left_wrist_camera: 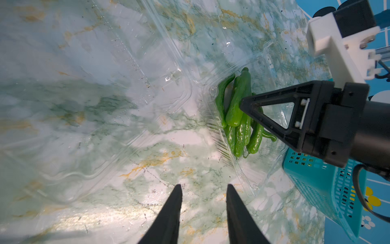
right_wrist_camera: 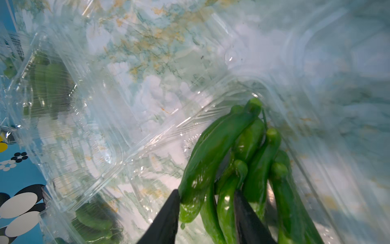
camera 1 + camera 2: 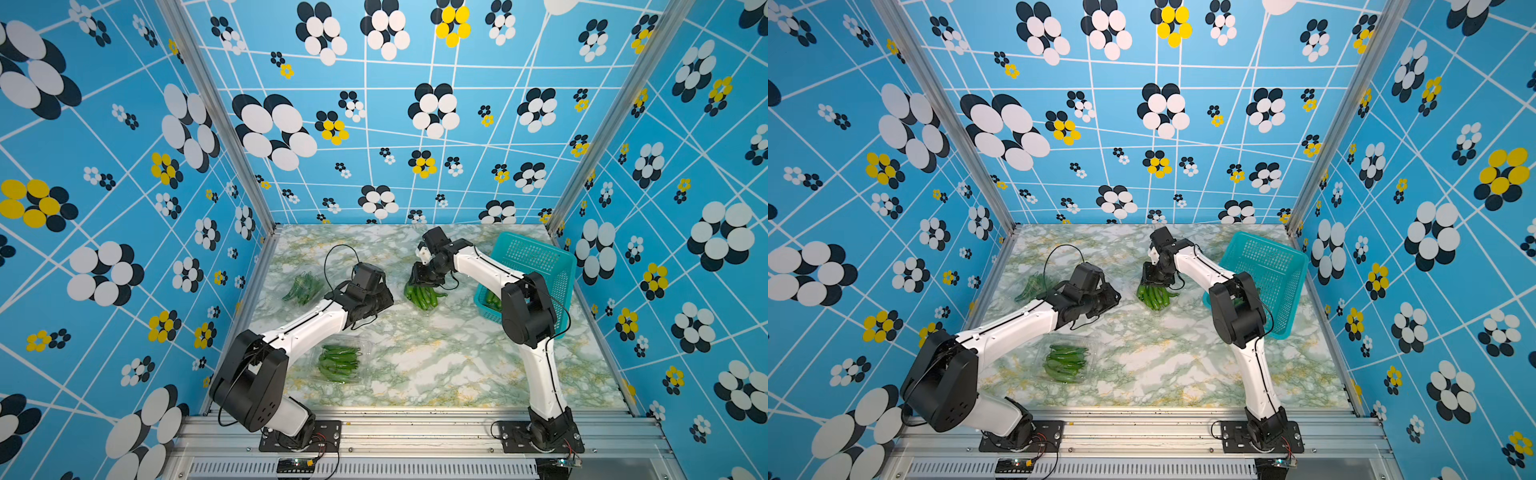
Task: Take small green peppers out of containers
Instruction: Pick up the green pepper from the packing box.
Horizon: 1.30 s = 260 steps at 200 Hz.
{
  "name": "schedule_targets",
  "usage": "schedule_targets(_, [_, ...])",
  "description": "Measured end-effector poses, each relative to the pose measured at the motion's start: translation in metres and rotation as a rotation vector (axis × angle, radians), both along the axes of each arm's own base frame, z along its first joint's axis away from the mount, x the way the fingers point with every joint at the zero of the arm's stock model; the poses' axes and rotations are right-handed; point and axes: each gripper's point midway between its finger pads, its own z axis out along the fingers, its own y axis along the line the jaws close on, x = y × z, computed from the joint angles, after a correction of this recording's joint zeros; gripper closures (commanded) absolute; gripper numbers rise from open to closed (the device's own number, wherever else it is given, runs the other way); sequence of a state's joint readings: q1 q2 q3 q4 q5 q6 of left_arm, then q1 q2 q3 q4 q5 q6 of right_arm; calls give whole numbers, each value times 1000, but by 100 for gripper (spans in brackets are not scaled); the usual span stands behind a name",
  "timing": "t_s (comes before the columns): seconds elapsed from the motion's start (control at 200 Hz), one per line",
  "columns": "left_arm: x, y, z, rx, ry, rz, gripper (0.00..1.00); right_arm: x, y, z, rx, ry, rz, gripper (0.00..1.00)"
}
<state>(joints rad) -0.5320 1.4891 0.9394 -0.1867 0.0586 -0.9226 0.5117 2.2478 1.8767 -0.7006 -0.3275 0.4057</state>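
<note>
Peppers point(image 3: 422, 296) of the middle bunch lie side by side in an open box point(image 1: 215, 135) of clear ribbed plastic. Long axes are parallel, running roughly back-to-front on the desk point(image 3: 436, 365) with a slight slant. In the right wrist view the knobby stem ends point away from the camera. The lid point(image 1: 147, 74) lies spread open next to the tray half.

The right hand point(image 2: 205, 195) is down on this bunch. Its fingers point(image 2: 168, 211) straddle a pepper or two and one tip touches the biggest pepper; clamped or only around them, cannot tell.

The left hand point(image 1: 203, 190) is released, fingers apart with only marble showing between them. It sits near the open box, clear of the peppers.

A second bunch point(image 3: 338, 363) sits in a front box point(image 3: 366, 347) at front left, beside the left forearm, long axes left-right across the desk. A third bunch point(image 3: 302, 287) at back left is also inside clear plastic, long axes slanting back-right to front-left.

The teal basket point(image 3: 536, 255) stands at the right edge. A few loose peppers point(image 3: 493, 300) show inside it, just beside the right arm's elbow.
</note>
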Motion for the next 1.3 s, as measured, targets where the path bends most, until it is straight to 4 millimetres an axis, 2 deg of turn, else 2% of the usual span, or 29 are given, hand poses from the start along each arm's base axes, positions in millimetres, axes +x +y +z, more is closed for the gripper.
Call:
schedule_targets(0.23, [-2, 7, -3, 1, 1, 13, 63, 4, 14, 6, 14, -22, 17, 57])
schedule_targets(0.46, [-2, 9, -5, 0, 1, 15, 63, 1, 14, -5, -5, 5, 20, 59])
schedule_targets(0.555, [-1, 8, -4, -3, -3, 16, 63, 0, 14, -8, -12, 11, 19, 63])
schedule_targets(0.625, [0, 9, -4, -6, -6, 19, 63, 0, 13, -8, -16, 11, 16, 73])
schedule_targets(0.685, [1, 9, -3, -8, -8, 20, 63, 0, 13, -8, -18, 10, 16, 76])
schedule_targets(1.064, [2, 8, -2, -12, -13, 19, 63, -1, 11, -7, -29, 4, 24, 82])
schedule_targets(1.199, [2, 8, -4, -9, -8, 19, 63, -6, 5, 12, -35, -21, 36, 83])
schedule_targets(1.299, [4, 7, -9, -2, 3, 18, 63, -10, 2, 51, -15, -78, 39, 83])
